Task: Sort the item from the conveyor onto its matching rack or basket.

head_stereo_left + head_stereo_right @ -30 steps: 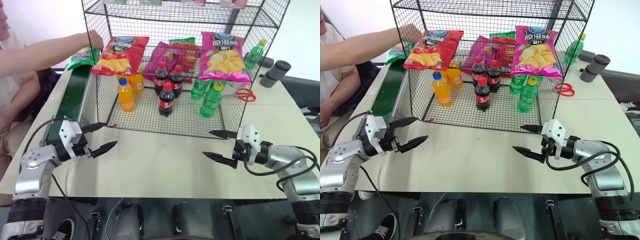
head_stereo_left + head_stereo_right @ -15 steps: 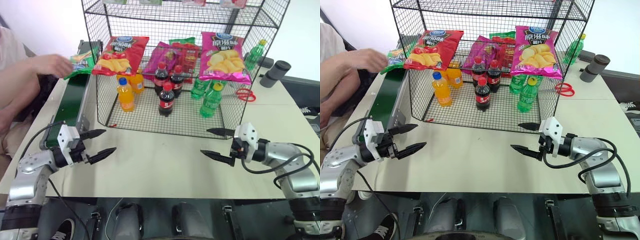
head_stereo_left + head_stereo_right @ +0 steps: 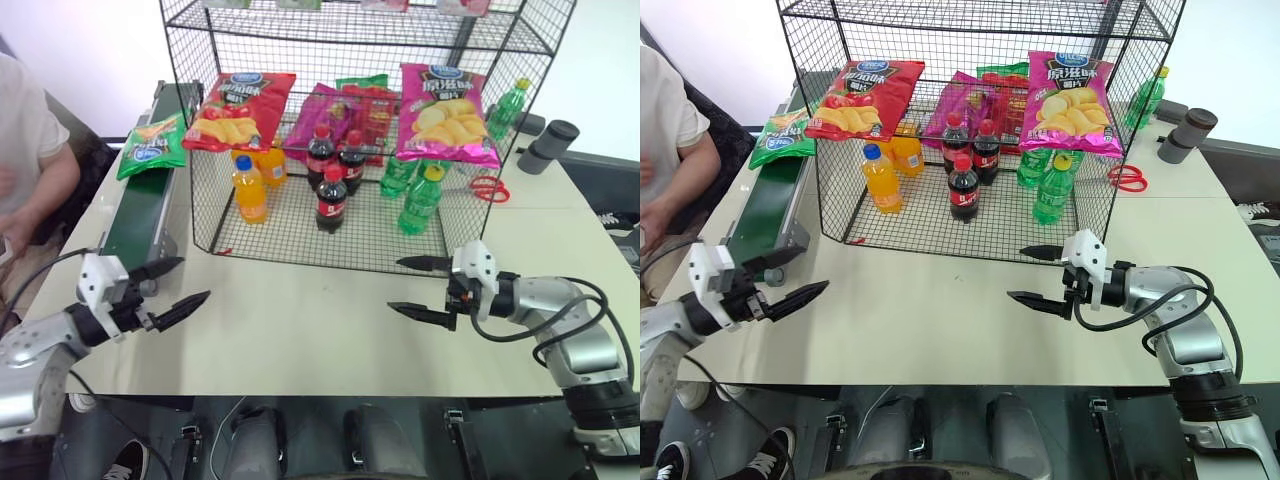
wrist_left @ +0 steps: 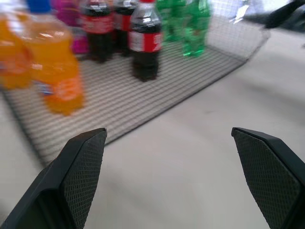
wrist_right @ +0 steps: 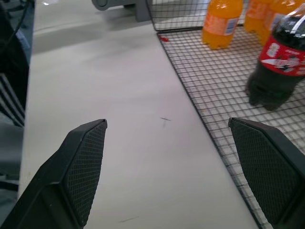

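**Green bag lies on the belt, both claws empty**

Nearest, the left claw (image 3: pixel 168 285) and right claw (image 3: pixel 420 287) hover wide apart over the pale surface (image 3: pixel 300 320). Beyond, the black wire rack (image 3: pixel 370 120). Left of it, the green crisp bag (image 3: pixel 152 147) lies on the conveyor (image 3: pixel 138 215).

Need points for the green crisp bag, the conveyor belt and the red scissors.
green crisp bag (image 3: pixel 151 147), left eye view, on the blue oval logo at its middle.
conveyor belt (image 3: pixel 132 217), left eye view, on bare dark green belt below the bag.
red scissors (image 3: pixel 486 188), left eye view, on the handle loops.
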Robot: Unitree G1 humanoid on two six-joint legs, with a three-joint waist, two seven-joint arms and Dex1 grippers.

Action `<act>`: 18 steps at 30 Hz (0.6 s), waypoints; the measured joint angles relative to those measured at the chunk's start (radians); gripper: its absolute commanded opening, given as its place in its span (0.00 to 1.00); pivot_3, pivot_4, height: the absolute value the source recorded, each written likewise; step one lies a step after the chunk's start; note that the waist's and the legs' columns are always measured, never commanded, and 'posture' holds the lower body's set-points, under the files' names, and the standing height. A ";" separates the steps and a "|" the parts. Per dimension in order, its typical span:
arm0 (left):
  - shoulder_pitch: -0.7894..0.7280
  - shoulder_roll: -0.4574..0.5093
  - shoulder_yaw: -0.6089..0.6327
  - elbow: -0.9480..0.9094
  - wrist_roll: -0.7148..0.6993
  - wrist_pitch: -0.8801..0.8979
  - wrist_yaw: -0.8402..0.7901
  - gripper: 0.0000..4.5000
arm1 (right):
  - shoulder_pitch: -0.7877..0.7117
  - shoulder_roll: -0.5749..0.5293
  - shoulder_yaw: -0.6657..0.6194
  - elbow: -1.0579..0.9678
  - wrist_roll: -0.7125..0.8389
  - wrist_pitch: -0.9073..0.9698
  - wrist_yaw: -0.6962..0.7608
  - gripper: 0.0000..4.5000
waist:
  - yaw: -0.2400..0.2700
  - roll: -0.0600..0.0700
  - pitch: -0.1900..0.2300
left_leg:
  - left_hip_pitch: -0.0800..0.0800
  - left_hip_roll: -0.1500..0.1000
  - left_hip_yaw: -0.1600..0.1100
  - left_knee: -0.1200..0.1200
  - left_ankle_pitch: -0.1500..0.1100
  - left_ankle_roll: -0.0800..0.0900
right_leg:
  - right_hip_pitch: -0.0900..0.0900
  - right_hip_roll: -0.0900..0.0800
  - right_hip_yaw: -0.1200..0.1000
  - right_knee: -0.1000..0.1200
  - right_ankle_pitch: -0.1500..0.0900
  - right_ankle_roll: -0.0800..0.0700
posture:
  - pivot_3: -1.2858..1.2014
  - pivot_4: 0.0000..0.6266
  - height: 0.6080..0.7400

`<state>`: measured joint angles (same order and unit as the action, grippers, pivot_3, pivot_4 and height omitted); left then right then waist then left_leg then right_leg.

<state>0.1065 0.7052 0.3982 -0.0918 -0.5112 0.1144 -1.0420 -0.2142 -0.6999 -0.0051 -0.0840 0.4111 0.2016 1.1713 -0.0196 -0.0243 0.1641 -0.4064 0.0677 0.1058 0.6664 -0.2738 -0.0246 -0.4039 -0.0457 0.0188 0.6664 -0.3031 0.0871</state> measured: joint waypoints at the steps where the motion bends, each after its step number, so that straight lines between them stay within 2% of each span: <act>1: 0.020 0.000 0.012 -0.006 0.015 -0.025 0.006 1.00 | -0.007 0.003 0.002 -0.005 0.006 0.011 0.001 0.95 | 0.001 0.000 0.000 | 0.000 0.000 0.000 0.000 0.000 0.000 | 0.000 0.000 0.000 0.000 0.000 0.000 | 0.52 0.24 1.00; 5: 0.080 0.005 0.027 -0.004 0.120 -0.179 0.023 1.00 | -0.032 0.033 0.041 -0.065 0.036 0.062 0.004 0.95 | 0.005 0.000 0.000 | 0.000 0.000 0.000 0.000 0.000 0.000 | 0.000 -0.001 0.000 0.000 0.000 0.000 | 0.52 0.24 1.00; 9: 0.084 0.062 0.042 0.057 0.277 -0.392 0.071 1.00 | -0.057 0.092 0.091 -0.106 0.065 0.107 0.002 0.95 | 0.007 0.000 0.000 | 0.000 0.000 0.000 0.000 0.000 0.000 | 0.000 -0.002 -0.001 0.000 0.000 -0.001 | 0.52 0.24 1.00; 14: 0.119 0.130 0.068 0.164 0.504 -0.737 0.182 1.00 | -0.139 0.154 0.150 -0.063 0.060 0.120 -0.006 0.95 | 0.000 -0.001 0.000 | 0.000 0.001 0.002 -0.001 0.000 0.001 | -0.001 -0.002 0.000 -0.001 0.000 -0.001 | 0.52 0.24 1.00; 18: 0.162 0.152 0.122 0.229 0.607 -0.848 0.287 1.00 | -0.163 0.180 0.158 -0.013 0.043 0.117 -0.018 0.95 | 0.005 -0.001 0.000 | -0.001 0.001 0.003 -0.001 0.000 0.001 | -0.002 -0.002 -0.001 -0.001 0.000 -0.001 | 0.52 0.24 1.00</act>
<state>0.2680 0.8575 0.5199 0.1376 0.0957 -0.7337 -0.7552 -0.3774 -0.5203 0.1531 -0.0973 0.4538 0.3189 1.1528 -0.0150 -0.0249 0.1637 -0.4074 0.0687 0.1084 0.6650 -0.2742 -0.0239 -0.4061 -0.0477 0.0179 0.6656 -0.3031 0.0865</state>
